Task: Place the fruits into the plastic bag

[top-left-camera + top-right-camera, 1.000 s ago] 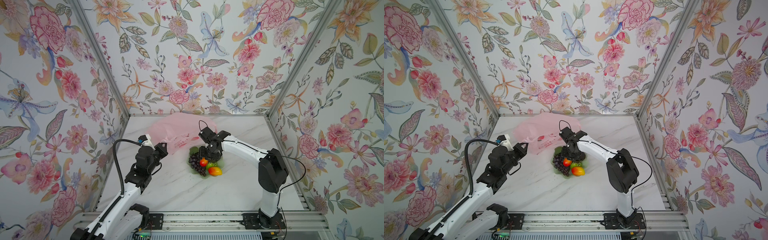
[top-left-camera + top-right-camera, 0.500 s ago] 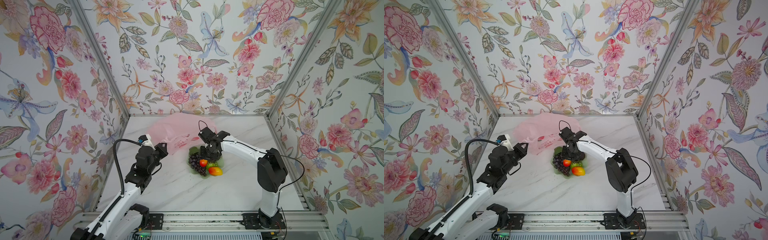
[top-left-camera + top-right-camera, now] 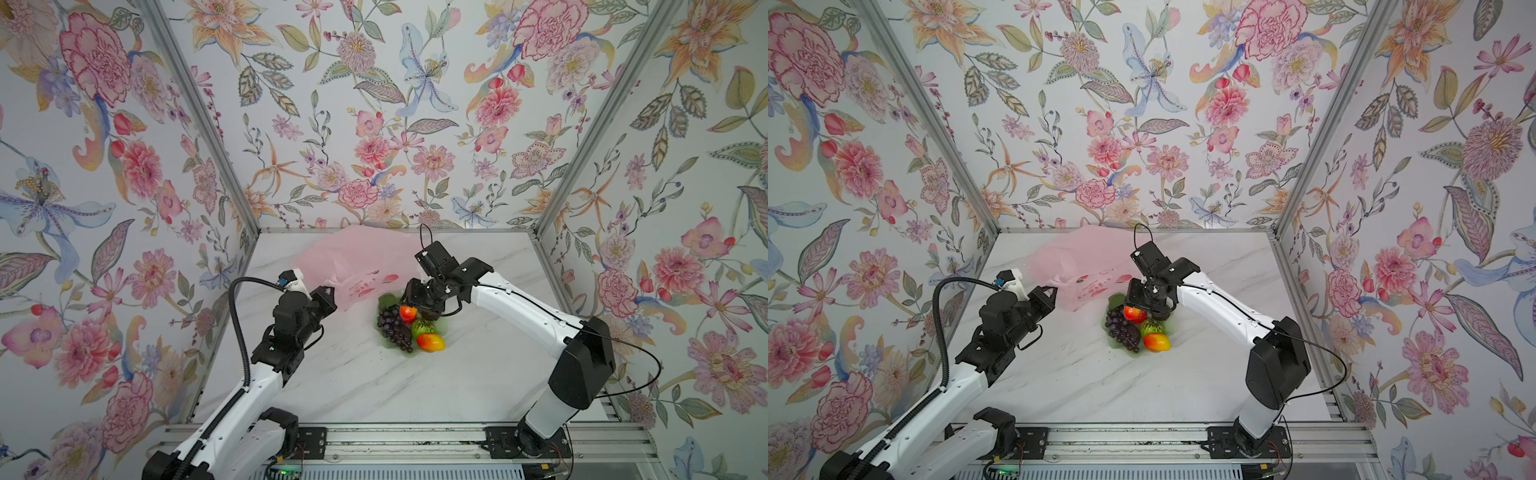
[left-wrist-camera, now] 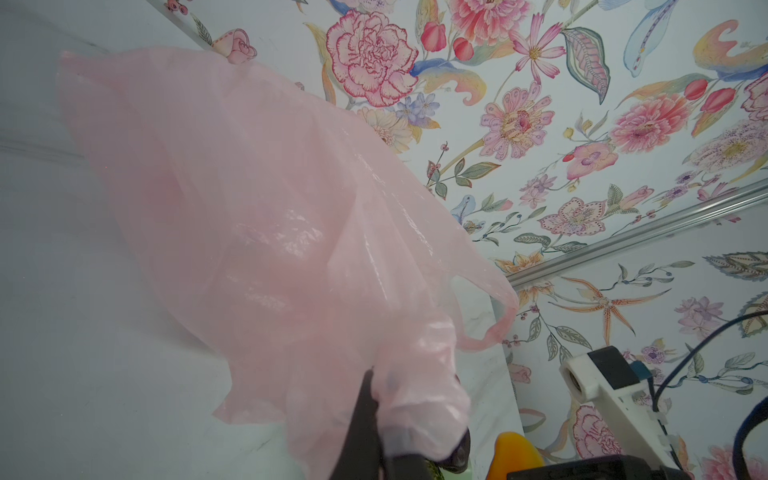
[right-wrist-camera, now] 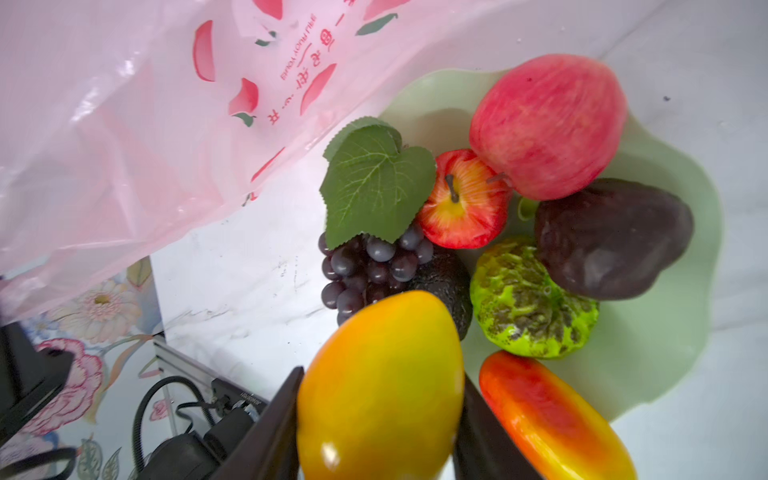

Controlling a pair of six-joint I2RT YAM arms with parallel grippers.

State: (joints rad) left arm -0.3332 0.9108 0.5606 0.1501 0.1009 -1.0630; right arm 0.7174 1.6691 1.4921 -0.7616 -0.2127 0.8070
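Right gripper (image 5: pixel 381 376) is being clamped on a mango (image 5: pixel 374 332) above the scalloped dish (image 5: pixel 665 332) of unbagged fruits (image 5: pixel 548 124), left gripper (image 4: pixel 411 432) on the plastic bag (image 4: pixel 249 208).

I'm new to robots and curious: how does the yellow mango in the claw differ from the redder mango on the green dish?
The yellow mango is clamped in the right gripper; the redder mango lies on the pale green dish. The yellow mango is mostly yellow-orange; the redder mango is red-orange, yellow toward one end. Both are glossy and smooth.
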